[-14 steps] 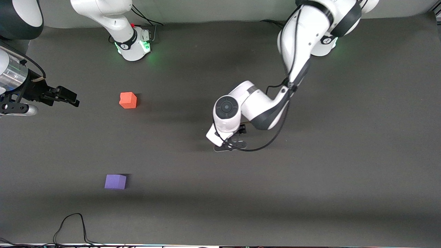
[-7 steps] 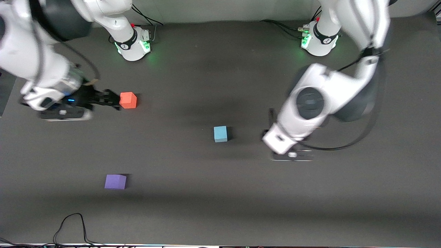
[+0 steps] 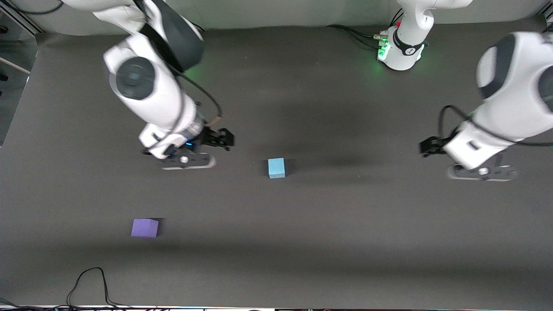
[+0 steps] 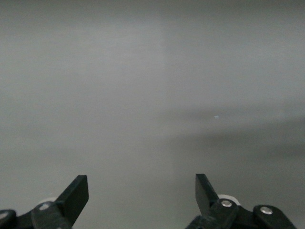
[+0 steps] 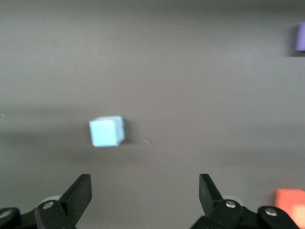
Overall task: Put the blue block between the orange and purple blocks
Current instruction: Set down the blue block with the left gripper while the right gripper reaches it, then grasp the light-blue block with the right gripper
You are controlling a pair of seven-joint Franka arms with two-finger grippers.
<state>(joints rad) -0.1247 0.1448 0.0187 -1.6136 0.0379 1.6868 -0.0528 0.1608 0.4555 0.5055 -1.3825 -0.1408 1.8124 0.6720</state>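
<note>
Your right hand [image 3: 224, 139] is hanging wide near the blue block [image 3: 276, 168]
Next you are lowering onto it; left hand [image 3: 425, 147] is moving, wide open, back toward its surface [image 3: 345, 242] edge

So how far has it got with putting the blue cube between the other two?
Not far. The blue block sits alone mid-table, gripped by nothing. The right end effector hangs open near it, apparently going for it. The left end effector, also open, is still moving toward its own end. Still left: pick it up and set it between the purple block and the orange block, which the front view hides.
</note>
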